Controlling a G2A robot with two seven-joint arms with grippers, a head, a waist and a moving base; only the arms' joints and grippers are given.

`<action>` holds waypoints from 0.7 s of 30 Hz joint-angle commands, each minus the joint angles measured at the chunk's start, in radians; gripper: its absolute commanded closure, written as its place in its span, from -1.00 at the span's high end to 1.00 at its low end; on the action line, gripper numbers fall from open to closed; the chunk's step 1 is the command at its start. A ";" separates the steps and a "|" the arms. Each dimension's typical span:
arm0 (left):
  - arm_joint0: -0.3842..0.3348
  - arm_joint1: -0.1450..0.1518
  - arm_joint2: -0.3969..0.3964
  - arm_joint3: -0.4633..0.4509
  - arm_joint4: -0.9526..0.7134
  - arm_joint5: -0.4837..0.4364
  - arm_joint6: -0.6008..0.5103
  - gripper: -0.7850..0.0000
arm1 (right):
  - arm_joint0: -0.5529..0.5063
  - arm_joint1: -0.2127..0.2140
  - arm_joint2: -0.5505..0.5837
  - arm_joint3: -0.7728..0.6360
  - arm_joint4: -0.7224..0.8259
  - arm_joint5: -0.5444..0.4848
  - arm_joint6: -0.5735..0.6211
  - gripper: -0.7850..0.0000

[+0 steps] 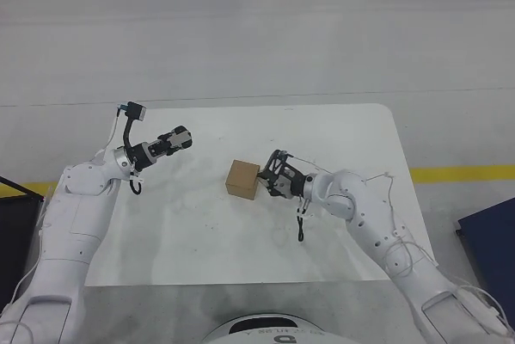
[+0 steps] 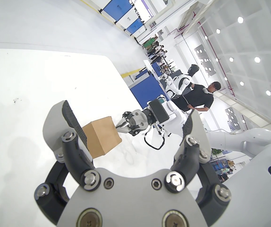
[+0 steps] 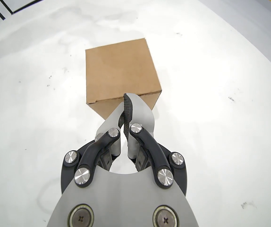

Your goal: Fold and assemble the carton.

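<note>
The white tabletop (image 1: 240, 249) carries one thing, a small brown carton (image 1: 242, 179) sitting near the middle of the frame in the top view. It already stands as a closed cube.

It is probably light, thin cardboard, stiff along its edges and corners but easy to dent in the middle of a panel. On this smooth surface it would likely slide under a one-sided push. The safest hold looks like a grip across two opposite walls close to a corner, or one arm bracing the far wall while the other presses a flap.

The right jaws are closed, their tips touching the carton at the edge facing that arm. I cannot tell whether a flap edge is pinched between them. The left jaws are spread wide and empty, well apart from the carton, at the upper left of the tabletop.

The right wrist view shows the carton (image 3: 121, 72) with a flat top face and a seam along the edge by the tips. The left wrist view shows the carton (image 2: 102, 135) from the other side, with plain walls.
</note>
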 commanded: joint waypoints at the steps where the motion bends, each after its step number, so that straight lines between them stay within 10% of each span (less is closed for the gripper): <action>1: 0.000 0.000 0.000 0.000 0.000 0.000 0.000 1.00 | -0.022 0.011 0.045 -0.020 -0.019 0.032 -0.039 -1.00; 3: 0.000 0.000 0.000 0.000 0.000 0.000 0.000 1.00 | -0.052 0.022 0.092 -0.046 -0.038 0.063 -0.076 -1.00; 4: 0.000 0.000 0.000 0.000 0.000 0.000 0.000 1.00 | -0.083 0.031 0.129 -0.074 -0.051 0.087 -0.100 -0.26; 5: 0.000 0.000 0.000 0.000 0.000 0.000 0.000 1.00 | -0.109 0.038 0.155 -0.100 -0.056 0.100 -0.119 1.00; 6: 0.000 0.000 0.000 0.000 0.000 0.000 0.000 1.00 | -0.109 0.038 0.155 -0.100 -0.056 0.100 -0.119 1.00; 7: 0.000 0.000 0.000 0.000 0.000 0.000 0.000 1.00 | -0.103 0.036 0.147 -0.094 -0.056 0.097 -0.115 -0.97; 21: 0.000 0.000 0.000 0.000 0.000 0.000 0.000 1.00 | -0.109 0.038 0.155 -0.100 -0.056 0.100 -0.119 0.82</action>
